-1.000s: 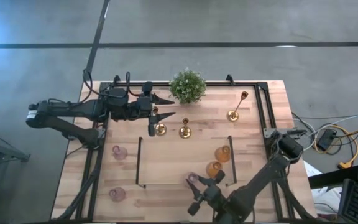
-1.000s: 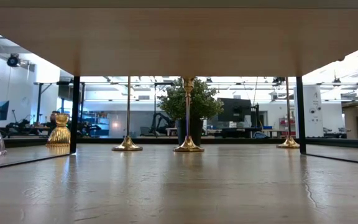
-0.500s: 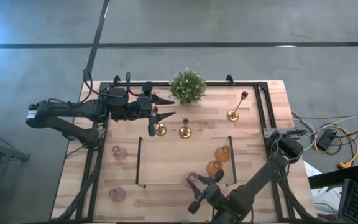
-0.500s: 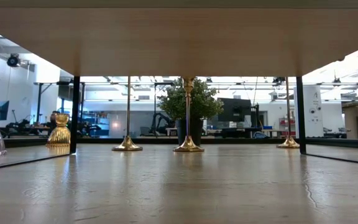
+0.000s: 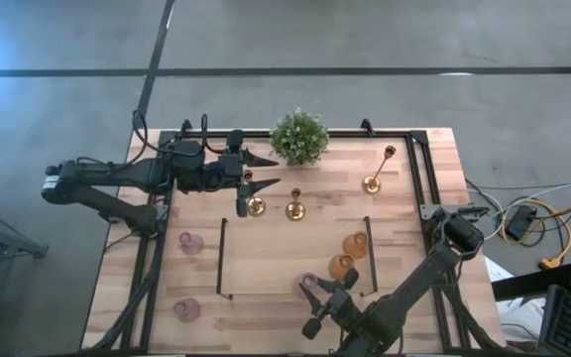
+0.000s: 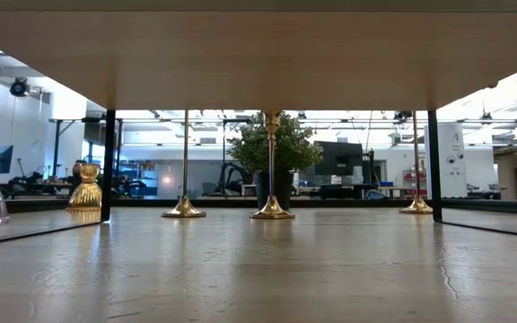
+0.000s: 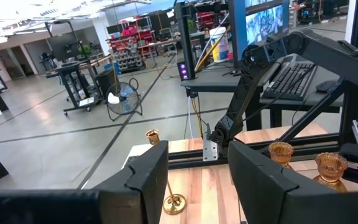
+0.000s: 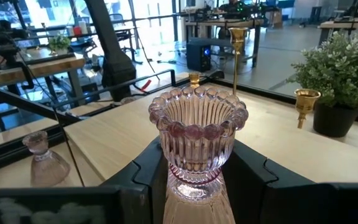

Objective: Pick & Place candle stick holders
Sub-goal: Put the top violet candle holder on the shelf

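Observation:
Three brass candlesticks stand on their round bases on the far half of the table: one at the left [image 5: 255,204], one in the middle [image 5: 294,209], one at the far right [image 5: 373,182]. My left gripper [image 5: 276,170] is open and empty, level above the left candlestick, pointing at the table's right. My right gripper [image 5: 310,290] is shut on a pink glass cup [image 8: 196,140] near the front edge. Two more pink cups [image 5: 190,243] [image 5: 186,309] stand on the table, and two amber cups [image 5: 355,245] [image 5: 341,268] on a raised wooden shelf. My right gripper holds the pink cup by the lower part of its ribbed bowl [image 8: 173,163], pinched between the two fingers [image 8: 146,171], one on each side. The fingers come level from the table's near right. The cup stands upright; its foot shows between the fingers.
A bushy green potted plant [image 5: 299,137] stands at the far edge. A raised wooden shelf on thin black legs stands in the table's middle. Black rails [image 5: 416,178] run along the table's sides. Bare wood lies at the table's near left.

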`<state>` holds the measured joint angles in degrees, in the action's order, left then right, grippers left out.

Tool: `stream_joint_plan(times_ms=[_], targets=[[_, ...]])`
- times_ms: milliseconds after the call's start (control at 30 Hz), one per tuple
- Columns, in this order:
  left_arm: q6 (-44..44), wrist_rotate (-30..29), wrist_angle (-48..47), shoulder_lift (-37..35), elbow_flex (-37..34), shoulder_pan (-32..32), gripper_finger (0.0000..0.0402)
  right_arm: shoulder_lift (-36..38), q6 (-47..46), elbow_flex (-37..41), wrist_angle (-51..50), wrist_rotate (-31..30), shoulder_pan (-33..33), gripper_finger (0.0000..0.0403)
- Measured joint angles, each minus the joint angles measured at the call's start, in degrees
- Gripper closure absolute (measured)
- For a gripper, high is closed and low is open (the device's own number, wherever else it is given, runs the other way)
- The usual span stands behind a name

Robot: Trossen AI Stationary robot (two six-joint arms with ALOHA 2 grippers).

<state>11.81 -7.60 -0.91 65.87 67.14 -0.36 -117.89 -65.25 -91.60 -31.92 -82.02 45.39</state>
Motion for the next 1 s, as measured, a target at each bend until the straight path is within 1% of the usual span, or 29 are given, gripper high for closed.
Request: stream_joint_plan(times_ms=[367, 567, 733, 900, 933, 1000], targets=[[0.0, 0.0, 0.0, 0.0, 0.0, 0.0, 0.023, -0.2, 0.9, -0.2, 0.9, 0.3, -1.0, 0.0288], [0.0, 0.0, -0.1, 0.0, 0.0, 0.0, 0.023, -0.2, 0.9, -0.2, 1.7, 2.1, -2.3, 0.0288], [0.0, 0.0, -0.6, 0.0, 0.0, 0.0, 0.023, -0.2, 4.0, -0.2, 4.3, 3.9, -3.0, 0.0288], [0.0, 0.0, -1.0, 0.0, 0.0, 0.0, 0.0229, -0.2, 3.4, -0.2, 4.5, 4.2, -3.7, 0.0288], [0.0, 0.0, -1.1, 0.0, 0.0, 0.0, 0.0229, -0.2, 3.0, -0.2, 4.5, 4.3, -3.9, 0.0286], [0.0, 0.0, -1.4, 0.0, 0.0, 0.0, 0.0229, -0.2, 2.5, -0.2, 4.5, 4.3, -4.3, 0.0266]])
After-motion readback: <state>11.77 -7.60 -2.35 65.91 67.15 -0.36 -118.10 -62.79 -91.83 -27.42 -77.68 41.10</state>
